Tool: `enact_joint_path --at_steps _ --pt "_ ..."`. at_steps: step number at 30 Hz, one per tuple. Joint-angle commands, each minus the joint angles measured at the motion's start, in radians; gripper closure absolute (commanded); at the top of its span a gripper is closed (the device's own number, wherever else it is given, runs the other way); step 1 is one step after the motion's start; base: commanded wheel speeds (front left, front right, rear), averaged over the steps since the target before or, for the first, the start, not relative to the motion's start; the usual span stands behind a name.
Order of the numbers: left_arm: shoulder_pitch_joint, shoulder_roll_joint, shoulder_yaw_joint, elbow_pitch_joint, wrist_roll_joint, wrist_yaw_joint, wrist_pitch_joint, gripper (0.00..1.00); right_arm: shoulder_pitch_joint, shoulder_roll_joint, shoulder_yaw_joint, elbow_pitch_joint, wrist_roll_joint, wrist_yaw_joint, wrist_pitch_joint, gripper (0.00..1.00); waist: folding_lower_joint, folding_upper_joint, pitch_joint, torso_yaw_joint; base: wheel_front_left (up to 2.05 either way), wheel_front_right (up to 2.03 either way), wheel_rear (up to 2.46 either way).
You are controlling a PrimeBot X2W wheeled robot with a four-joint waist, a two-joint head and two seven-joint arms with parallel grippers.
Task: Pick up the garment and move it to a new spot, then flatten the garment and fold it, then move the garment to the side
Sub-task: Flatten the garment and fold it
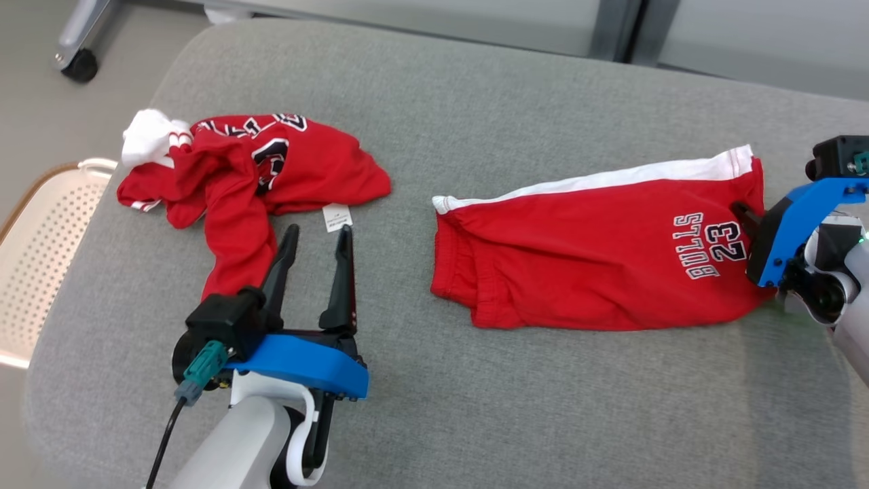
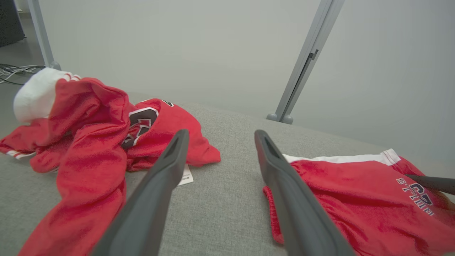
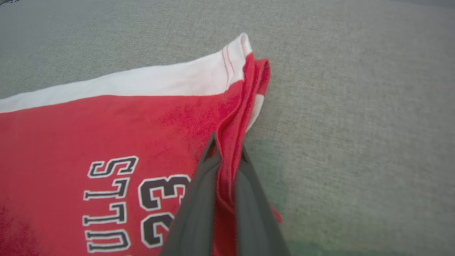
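The garment, red shorts (image 1: 577,258) with a white side stripe and "BULLS 23" print, lies fairly flat on the grey cushion (image 1: 475,122). My right gripper (image 1: 741,212) is at the shorts' right edge. In the right wrist view its fingers (image 3: 199,199) are shut on a pinched fold of the red hem (image 3: 229,142). My left gripper (image 1: 319,234) stands open above the bare cushion, between the shorts and a crumpled red top (image 1: 258,163), holding nothing. The left wrist view has the shorts (image 2: 355,199) to the right of the open fingers (image 2: 167,170).
The crumpled red and white top (image 2: 89,135) with a white label sits at the cushion's left. A white perforated basket (image 1: 41,238) lies beyond the left edge. A wheeled grey post (image 1: 80,64) stands at the back left, and a metal frame leg (image 2: 302,64) stands behind.
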Motion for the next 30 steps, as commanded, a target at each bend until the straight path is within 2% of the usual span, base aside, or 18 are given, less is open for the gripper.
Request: enact_joint_path --at_steps 1,5,8,12,15,21,26,30 --pt "0.013 -0.01 0.016 -0.003 0.012 -0.005 -0.004 0.0 0.021 -0.014 -0.005 -0.005 0.01 0.0 -0.016 1.0 0.0 0.0 -0.02 -0.019 0.0 0.0 0.0" --pt "0.06 -0.02 0.074 -0.004 0.076 -0.018 -0.004 0.0 0.062 -0.038 -0.022 -0.032 0.028 0.0 -0.076 1.0 0.0 0.0 -0.07 -0.066 0.0 0.0 0.0" --pt "0.109 -0.03 0.118 0.011 0.12 -0.038 -0.004 0.0 0.106 -0.059 -0.032 -0.05 0.045 0.0 -0.112 1.0 0.0 0.0 -0.123 -0.132 0.0 0.0 0.0" --pt "0.158 -0.053 0.155 0.034 0.144 -0.073 -0.003 0.0 0.144 -0.062 -0.036 -0.039 0.053 0.0 -0.148 1.0 0.0 0.0 -0.165 -0.205 0.0 0.0 0.0" --pt "0.162 -0.067 0.156 0.059 0.158 -0.096 -0.003 0.0 0.145 -0.044 -0.047 -0.03 0.066 0.0 -0.156 1.0 0.0 0.0 -0.173 -0.226 0.0 0.0 0.0" --pt "0.159 -0.084 0.162 0.098 0.176 -0.121 -0.003 0.0 0.118 0.047 -0.121 -0.1 0.165 0.0 -0.14 1.0 0.0 0.0 -0.181 -0.222 0.0 0.0 0.0" --pt "0.147 -0.107 0.166 0.12 0.183 -0.132 -0.003 0.0 0.112 0.113 -0.175 -0.184 0.251 0.0 -0.098 1.0 0.0 0.0 -0.165 -0.175 0.0 0.0 0.0" --pt "0.139 -0.12 0.172 0.132 0.19 -0.141 -0.003 0.0 0.098 0.168 -0.178 -0.168 0.266 0.0 -0.08 1.0 0.0 0.0 -0.144 -0.131 0.0 0.0 0.0"
